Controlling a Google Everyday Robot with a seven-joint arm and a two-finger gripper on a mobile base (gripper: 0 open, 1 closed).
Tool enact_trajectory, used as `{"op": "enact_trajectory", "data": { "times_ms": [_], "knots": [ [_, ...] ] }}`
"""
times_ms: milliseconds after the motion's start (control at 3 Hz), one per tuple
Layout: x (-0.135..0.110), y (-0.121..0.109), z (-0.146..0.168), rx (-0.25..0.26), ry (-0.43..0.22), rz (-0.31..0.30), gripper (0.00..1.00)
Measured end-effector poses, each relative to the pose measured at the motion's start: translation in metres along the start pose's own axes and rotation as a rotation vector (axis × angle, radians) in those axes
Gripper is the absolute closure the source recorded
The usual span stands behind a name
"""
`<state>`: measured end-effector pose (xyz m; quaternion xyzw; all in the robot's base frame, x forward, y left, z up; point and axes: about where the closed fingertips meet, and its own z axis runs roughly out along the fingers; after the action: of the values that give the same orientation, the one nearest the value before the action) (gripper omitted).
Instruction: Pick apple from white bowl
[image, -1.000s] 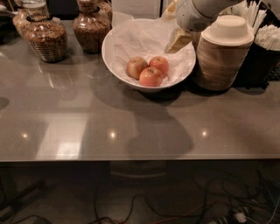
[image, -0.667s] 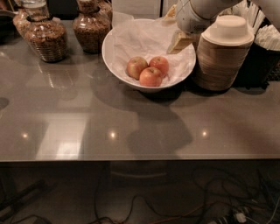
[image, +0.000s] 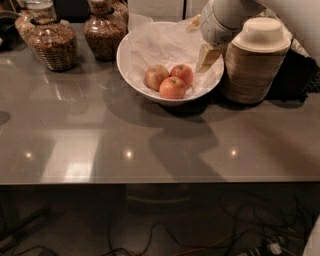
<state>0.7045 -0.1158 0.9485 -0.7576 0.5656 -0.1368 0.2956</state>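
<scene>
The front apple (image: 172, 87) lies mid-way in the bowl (image: 120, 62), touching two others on paper (image: 160, 42). The gripper (image: 208, 56) hangs above the bowl's right rim; whether it is wide or narrow I cannot tell. The apple is probably firm and slick, so grasp its widest part

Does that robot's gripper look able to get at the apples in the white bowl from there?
Probably yes. The gripper hangs over the edge of the white bowl, close beside the three apples, which lie uncovered; nothing stands between them.
</scene>
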Motion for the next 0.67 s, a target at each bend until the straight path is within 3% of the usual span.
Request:
{"op": "enact_trajectory", "data": {
  "times_ms": [667],
  "knots": [
    [0.001, -0.005, 0.035, -0.031, -0.020, 0.002, 0.32]
  ]
}}
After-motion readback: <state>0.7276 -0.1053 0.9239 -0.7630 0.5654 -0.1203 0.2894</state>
